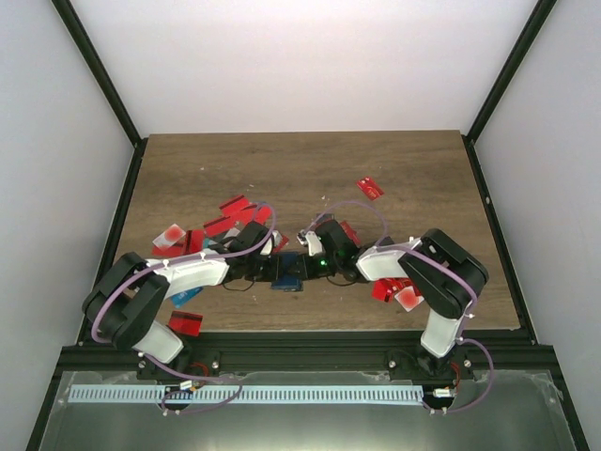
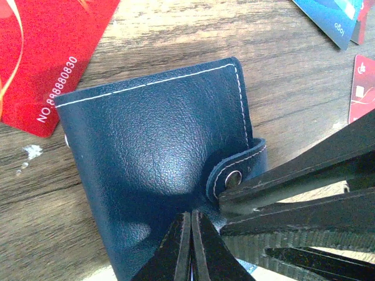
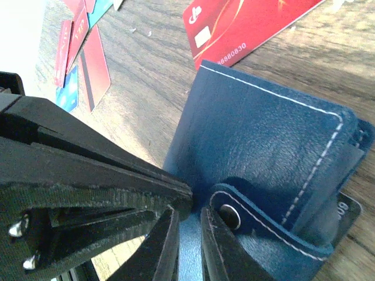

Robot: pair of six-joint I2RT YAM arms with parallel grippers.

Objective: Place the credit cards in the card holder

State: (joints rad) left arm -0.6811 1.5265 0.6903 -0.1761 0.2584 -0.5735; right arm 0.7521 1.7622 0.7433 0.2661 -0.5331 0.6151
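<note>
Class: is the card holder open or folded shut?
Folded shut: the card holder lies closed, its strap wrapped over the front.

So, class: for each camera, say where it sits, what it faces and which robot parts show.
Top external: above, behind the bases, looking down at the table; both arms show.
Left wrist: on the left arm, facing the card holder; left pincer shows.
Right wrist: on the right arm, facing the card holder; right pincer shows.
Shared: both wrist views show the snap strap.
</note>
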